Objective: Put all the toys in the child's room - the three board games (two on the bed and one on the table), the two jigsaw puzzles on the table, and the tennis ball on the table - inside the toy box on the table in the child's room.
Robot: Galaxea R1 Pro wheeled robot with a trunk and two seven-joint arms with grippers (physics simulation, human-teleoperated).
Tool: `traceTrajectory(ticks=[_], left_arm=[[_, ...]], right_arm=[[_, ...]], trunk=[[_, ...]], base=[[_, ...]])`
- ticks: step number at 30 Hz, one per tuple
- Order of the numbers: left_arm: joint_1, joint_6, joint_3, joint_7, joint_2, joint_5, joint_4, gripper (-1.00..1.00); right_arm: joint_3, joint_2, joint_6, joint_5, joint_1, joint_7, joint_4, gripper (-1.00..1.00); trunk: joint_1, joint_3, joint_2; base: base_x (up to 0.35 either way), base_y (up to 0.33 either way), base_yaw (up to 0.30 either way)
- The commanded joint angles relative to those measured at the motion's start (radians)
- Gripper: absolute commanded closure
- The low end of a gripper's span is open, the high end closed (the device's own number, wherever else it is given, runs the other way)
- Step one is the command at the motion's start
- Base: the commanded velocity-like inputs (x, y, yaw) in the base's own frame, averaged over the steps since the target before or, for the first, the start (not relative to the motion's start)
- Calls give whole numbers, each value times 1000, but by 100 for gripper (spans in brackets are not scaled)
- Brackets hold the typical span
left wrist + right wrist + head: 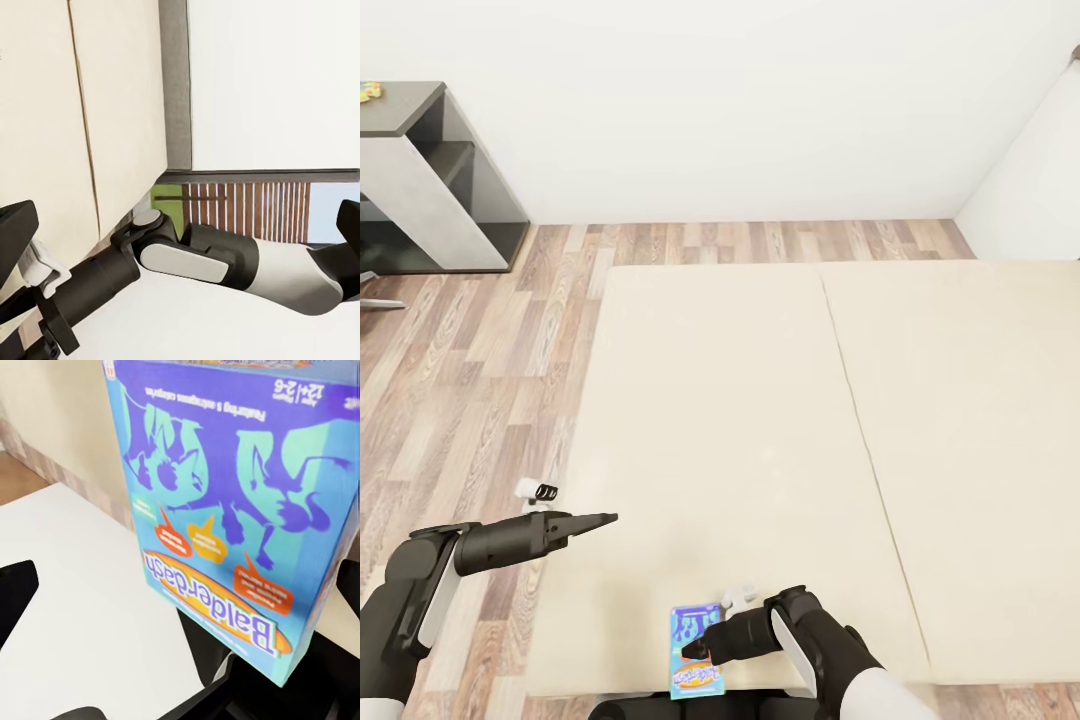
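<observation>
R pincer point(695, 650) on blue board game point(695, 652) — bed point(760, 420) edge.

Beige bed point(112, 97), grey headboard point(174, 82), white wall point(274, 82), robot's right arm point(202, 262).

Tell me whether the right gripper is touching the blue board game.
Cannot tell. In the head view the right gripper overlaps the blue board game at the bed's near edge, but no contact line shows. The right wrist view shows the box close up, jaws unclear.

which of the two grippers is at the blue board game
The right gripper: its tip sits at the blue board game near the bed's front edge. The left gripper reaches over the mattress with nothing near it.
</observation>
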Motion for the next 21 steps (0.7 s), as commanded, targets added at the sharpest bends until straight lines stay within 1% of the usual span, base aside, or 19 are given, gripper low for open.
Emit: traceTrajectory(ticks=[1,4,10,16,21], left_arm=[[0,11,0,-4,0,0,0,-100],[0,11,0,-4,0,0,0,-100],[0,11,0,-4,1,1,0,-100],[0,11,0,-4,1,1,0,-100],[0,11,-1,-4,0,1,0,-100]], right_arm=[[3,0,7,-10,0,-3,-1,-100],[3,0,7,-10,0,-3,-1,-100],[3,0,7,-10,0,-3,-1,-100],[3,0,7,-10,0,-3,-1,-100],[3,-1,7,-10,0,-3,-1,-100]], trunk=[[0,-1,-1],[0,-1,-1],[0,-1,-1],[0,-1,-1],[0,-1,-1]], base=[[0,146,0],[0,143,0],[0,47,0],[0,126,0],[0,49,0]])
